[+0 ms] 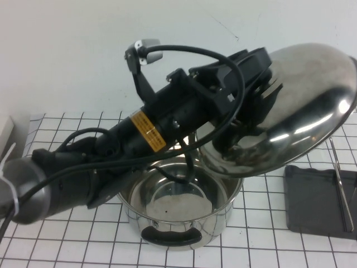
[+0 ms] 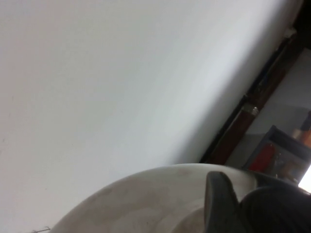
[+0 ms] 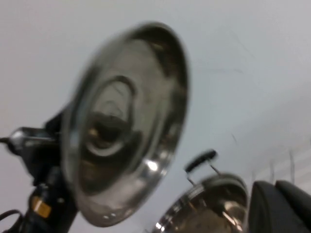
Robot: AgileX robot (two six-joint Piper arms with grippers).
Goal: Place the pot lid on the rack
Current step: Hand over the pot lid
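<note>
My left gripper (image 1: 266, 78) is shut on the black knob of the pot lid (image 1: 301, 106). It holds the shiny lid tilted on edge in the air, above and to the right of the pot (image 1: 178, 195). The lid's hollow underside faces down and right. In the left wrist view one finger (image 2: 218, 204) presses beside the knob (image 2: 277, 208) on the lid's dome (image 2: 146, 204). The dark grey rack (image 1: 315, 201) lies at the right, below the lid, with its thin metal bar (image 1: 341, 184). My right gripper (image 3: 277, 208) is out of the high view, shut and empty. Its view shows the lid (image 3: 126, 121).
The open steel pot with black handles stands on the checked mat (image 1: 67, 234) at the front centre; it also shows in the right wrist view (image 3: 214, 204). A white object (image 1: 5, 131) sits at the far left edge. A white wall is behind.
</note>
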